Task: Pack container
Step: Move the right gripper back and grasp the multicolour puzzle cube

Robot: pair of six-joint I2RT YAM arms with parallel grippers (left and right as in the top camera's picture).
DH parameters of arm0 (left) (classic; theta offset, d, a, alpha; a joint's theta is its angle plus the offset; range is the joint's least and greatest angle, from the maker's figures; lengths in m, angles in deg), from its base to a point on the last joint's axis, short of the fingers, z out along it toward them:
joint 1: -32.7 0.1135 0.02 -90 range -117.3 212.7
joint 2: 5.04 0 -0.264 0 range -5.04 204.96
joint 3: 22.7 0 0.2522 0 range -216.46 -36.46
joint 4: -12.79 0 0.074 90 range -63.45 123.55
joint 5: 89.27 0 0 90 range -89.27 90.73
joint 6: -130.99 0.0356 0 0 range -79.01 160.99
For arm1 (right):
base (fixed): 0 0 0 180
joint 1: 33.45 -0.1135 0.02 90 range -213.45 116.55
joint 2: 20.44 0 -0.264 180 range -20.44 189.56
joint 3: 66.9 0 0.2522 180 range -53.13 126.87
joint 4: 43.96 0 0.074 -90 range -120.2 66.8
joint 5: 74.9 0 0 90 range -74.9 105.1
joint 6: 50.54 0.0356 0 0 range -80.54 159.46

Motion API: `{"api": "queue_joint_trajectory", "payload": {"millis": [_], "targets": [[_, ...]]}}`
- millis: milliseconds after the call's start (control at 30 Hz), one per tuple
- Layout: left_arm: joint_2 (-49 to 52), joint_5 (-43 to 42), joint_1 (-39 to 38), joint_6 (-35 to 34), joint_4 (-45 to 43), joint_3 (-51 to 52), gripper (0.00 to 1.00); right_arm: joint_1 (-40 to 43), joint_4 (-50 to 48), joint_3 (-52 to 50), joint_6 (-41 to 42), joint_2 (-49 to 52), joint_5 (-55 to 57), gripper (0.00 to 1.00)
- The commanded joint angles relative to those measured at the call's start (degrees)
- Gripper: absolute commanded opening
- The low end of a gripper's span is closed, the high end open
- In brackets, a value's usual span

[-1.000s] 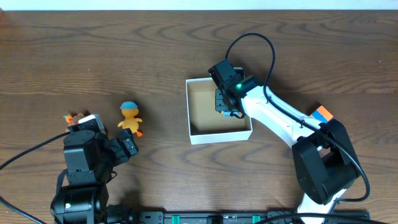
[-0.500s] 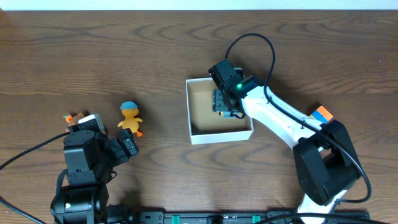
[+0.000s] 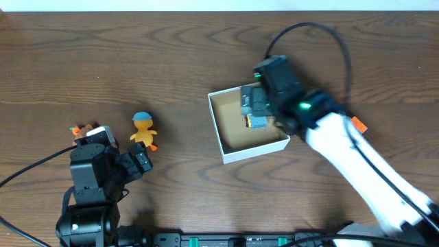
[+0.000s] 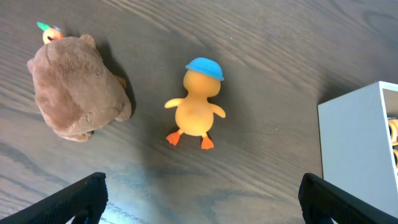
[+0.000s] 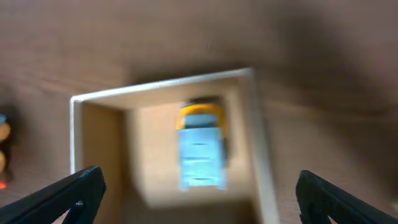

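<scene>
The container (image 3: pixel 235 152), a low white box with a tan floor, sits right of centre, slightly turned. A blue toy with a yellow end (image 3: pixel 254 115) lies inside it, also the blue toy (image 5: pixel 201 152) in the blurred right wrist view, within the container rim (image 5: pixel 165 87). My right gripper (image 3: pixel 263 101) hovers open above the box, holding nothing; the right gripper (image 5: pixel 200 190) spans wider than the toy. An orange duck with a blue cap (image 3: pixel 143 130) stands at left. My left gripper (image 3: pixel 132 162) is open just below it; the duck (image 4: pixel 198 106) lies ahead of the left gripper (image 4: pixel 201 199).
A brown plush toy (image 4: pixel 78 87) lies left of the duck, mostly hidden under the left arm overhead. The container's white wall (image 4: pixel 357 149) shows at the right of the left wrist view. An orange piece (image 3: pixel 357 124) peeks from behind the right arm.
My right gripper has opened, let go of the blue toy inside the container and risen. The container has turned a little. The left arm has not moved.
</scene>
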Motion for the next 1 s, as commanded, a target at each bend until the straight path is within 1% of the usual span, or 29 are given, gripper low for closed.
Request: {"api": "queue_joint_trajectory", "payload": {"millis": [0, 67, 167, 200, 300, 367, 467, 533, 667, 833, 967], "targets": [[0.24, -0.55, 0.26, -0.28, 0.15, -1.36, 0.98, 7.63, 3.63, 0.85, -3.74, -6.86, 6.62, 0.99], [0.24, -0.55, 0.26, -0.28, 0.15, -1.36, 0.98, 13.77, 6.64, 0.85, -3.74, -8.48, 6.71, 0.99], [0.24, -0.55, 0.26, -0.28, 0.15, -1.36, 0.98, 24.41, 11.89, 0.7, -3.48, -8.24, 5.7, 0.99], [0.24, -0.55, 0.26, -0.28, 0.15, -1.36, 0.98, 28.57, 13.64, 0.52, -3.45, -7.5, 4.39, 0.99], [0.24, -0.55, 0.26, -0.28, 0.15, -1.36, 0.98, 36.85, 16.63, -0.28, -1.86, -4.72, -1.36, 0.99], [0.24, -0.55, 0.26, -0.28, 0.15, -1.36, 0.98, 40.76, 18.03, -1.31, 0.37, -1.77, -4.35, 0.99], [0.24, -0.55, 0.26, -0.31, 0.15, -1.36, 0.98, 42.69, 18.1, -3.28, 4.22, 2.03, -4.7, 0.99], [0.24, -0.57, 0.26, -0.28, 0.15, -1.36, 0.98, 42.86, 16.39, -5.4, 6.19, 5.18, -4.72, 0.99], [0.24, -0.55, 0.26, -0.28, 0.15, -1.36, 0.98, 42.51, 12.37, -8.04, 6.43, 11.15, -5.16, 0.99], [0.24, -0.55, 0.26, -0.28, 0.17, -1.36, 0.98, 42.6, 7.67, -8.79, 6.36, 17.64, -5.16, 0.99], [0.24, -0.55, 0.26, -0.28, 0.44, -1.36, 0.98, 42.58, 4.85, -8.79, 4.83, 20.61, -5.64, 0.99]]}}
